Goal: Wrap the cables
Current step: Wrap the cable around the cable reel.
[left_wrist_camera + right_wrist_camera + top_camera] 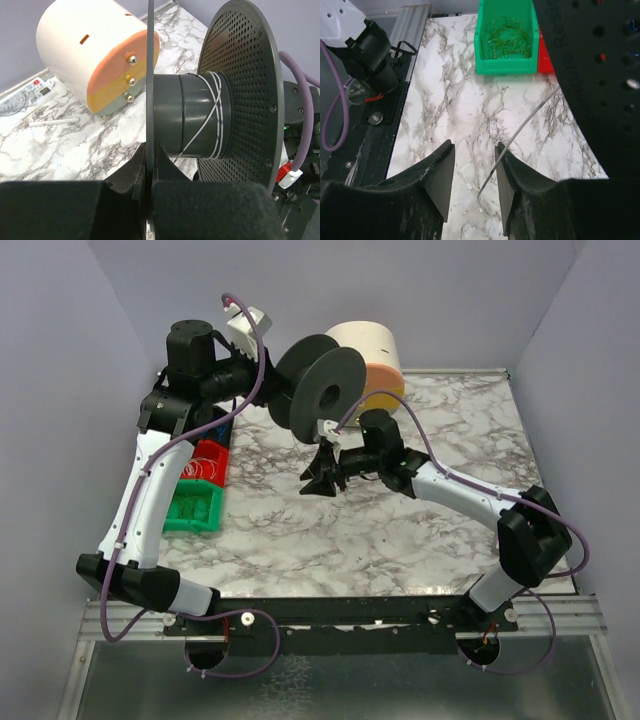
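Observation:
My left gripper [258,380] is shut on the left flange of the dark grey spool [322,390] and holds it above the back of the table. In the left wrist view that flange [150,90] stands edge-on between the jaws. A pale thin cable [210,117] crosses the spool's hub [192,115] in a few turns. My right gripper [325,478] is open below the spool. In the right wrist view the cable's loose end [512,145] hangs between the jaws, close to the right finger [507,175], not pinched.
A cream and orange cylinder [370,355] stands behind the spool. A green bin [195,505] with coiled wires and a red bin [208,462] sit at the left. The green bin [506,35] also shows in the right wrist view. The table's front rail [340,615] runs near the bases.

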